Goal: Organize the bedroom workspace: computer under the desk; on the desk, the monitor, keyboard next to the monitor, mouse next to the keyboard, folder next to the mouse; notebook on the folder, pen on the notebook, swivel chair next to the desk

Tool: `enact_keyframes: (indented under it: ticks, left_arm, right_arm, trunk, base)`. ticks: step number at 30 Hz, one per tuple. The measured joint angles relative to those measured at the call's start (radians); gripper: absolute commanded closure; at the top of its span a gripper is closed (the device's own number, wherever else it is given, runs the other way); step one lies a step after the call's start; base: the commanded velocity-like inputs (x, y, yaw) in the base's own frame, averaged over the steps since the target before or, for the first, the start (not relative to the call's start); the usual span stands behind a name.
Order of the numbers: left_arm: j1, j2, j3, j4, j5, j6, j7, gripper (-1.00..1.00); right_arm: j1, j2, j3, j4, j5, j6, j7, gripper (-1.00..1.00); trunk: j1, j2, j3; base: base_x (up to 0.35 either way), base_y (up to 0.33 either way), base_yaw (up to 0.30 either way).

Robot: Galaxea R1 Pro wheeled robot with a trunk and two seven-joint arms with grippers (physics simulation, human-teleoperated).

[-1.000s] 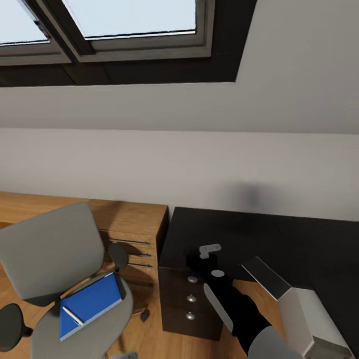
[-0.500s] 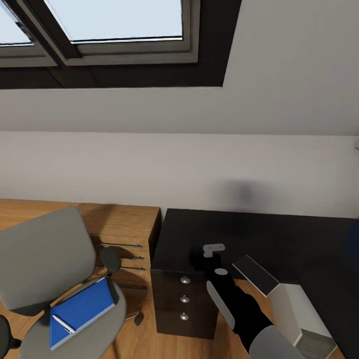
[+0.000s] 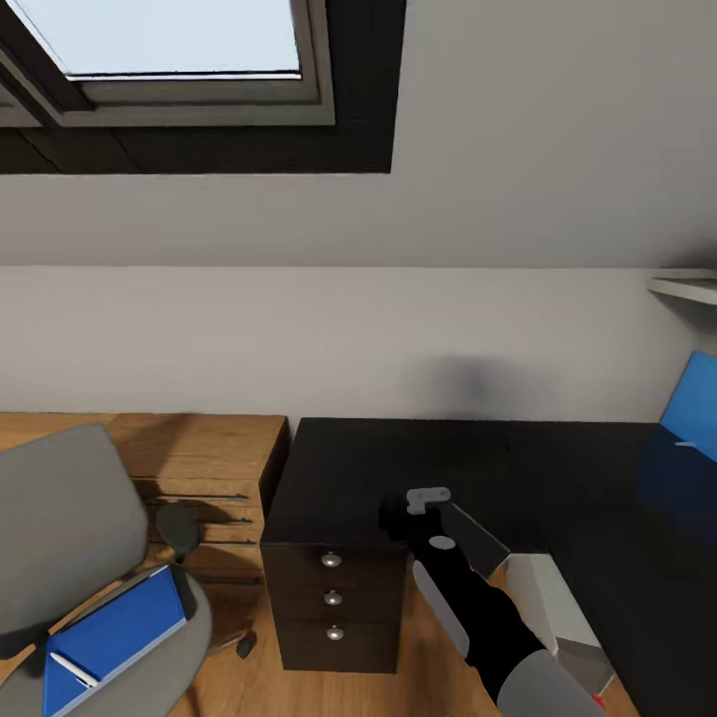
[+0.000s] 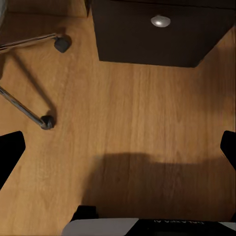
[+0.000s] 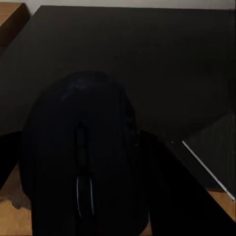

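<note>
Standing at the left, the swivel chair (image 3: 60,528) carries the flat blue folder (image 3: 115,637) on its grey padded seat, with the thin whitish pen (image 3: 73,669) lying on top. Beside it is a light wooden drawer unit (image 3: 204,468), then the matte black desk (image 3: 398,463) with three round silver knobs. The right gripper (image 3: 398,520) hangs over the desk's near edge, jaws pinching the rounded black mouse (image 5: 83,157). Lower it onto open desktop before releasing, leaving room for the keyboard. The left gripper (image 4: 118,147) faces wooden floor, jaws spread. The boxy grey computer (image 3: 543,597) sits rightward.
</note>
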Motion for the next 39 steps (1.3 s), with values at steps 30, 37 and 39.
enact_keyframes:
  ticks: [30,37,39]
  left_arm:
    - [0.000,0.001,0.002,0.002,-0.001,-0.004,0.002,-1.00]
    - [0.000,0.000,0.002,0.010,-0.002,-0.004,0.002,-1.00]
    - [0.000,0.000,0.002,0.011,-0.002,-0.004,0.002,-1.00]
  right_arm:
    - [0.000,-0.030,-0.083,-0.004,0.002,0.042,-0.023,1.00]
    - [0.000,-0.076,-0.185,-0.023,0.000,0.130,-0.013,1.00]
    - [0.000,-0.083,-0.195,-0.041,0.000,0.150,-0.012,1.00]
  trunk:
    - [0.001,0.000,0.009]
    - [0.000,0.000,0.015]
    - [0.000,0.000,0.017]
  base:
    - [-0.049,-0.045,-0.079]
    - [-0.108,0.021,-0.250]
    - [-0.012,0.002,-0.259]
